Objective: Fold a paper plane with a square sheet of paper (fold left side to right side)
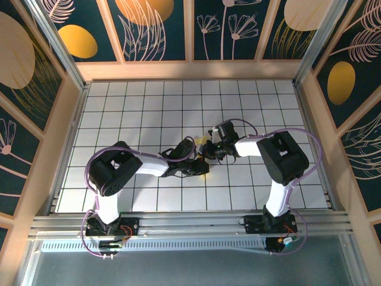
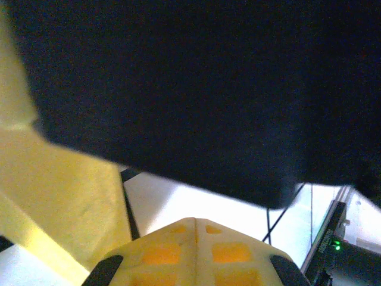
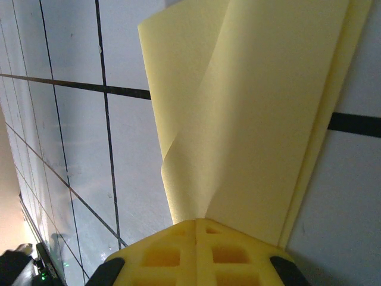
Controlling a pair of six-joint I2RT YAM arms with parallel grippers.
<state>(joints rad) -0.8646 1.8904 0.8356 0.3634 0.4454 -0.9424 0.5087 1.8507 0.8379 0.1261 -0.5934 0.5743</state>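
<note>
Nearest my right wrist camera, the right gripper (image 3: pixel 196 221) was closed. Its waffle-moulded yellow tips met along a thin seam, and the paper (image 3: pixel 256 113) ran straight into that seam, so I read it as pinched there. The paper was thin, matte and pale yellow. It was folded into several flat layers, with straight stacked edges on one side and a soft curled flap on the other, and it widened away from the tips. Under it lay the table (image 3: pixel 71 149), glossy white with a thin black grid.

On the left wrist camera, the left gripper (image 2: pixel 195 221) was shut too, with the same moulded yellow tips pressed together. A creased edge of the paper lay just beside it; I could not tell whether it was caught between the tips. Beyond, a dark blurred shape (image 2: pixel 196 89) hung over the table, and I could not make out what it was.

From above, the left arm (image 1: pixel 149 162) and right arm (image 1: pixel 280 155) reached inward and met near the middle of the table, with a scrap of yellow showing between their black wrists. Farthest back stood the walls (image 1: pixel 158 27), dark teal panels painted with orange ovals and pale line-drawn plants, framed in light wood.
</note>
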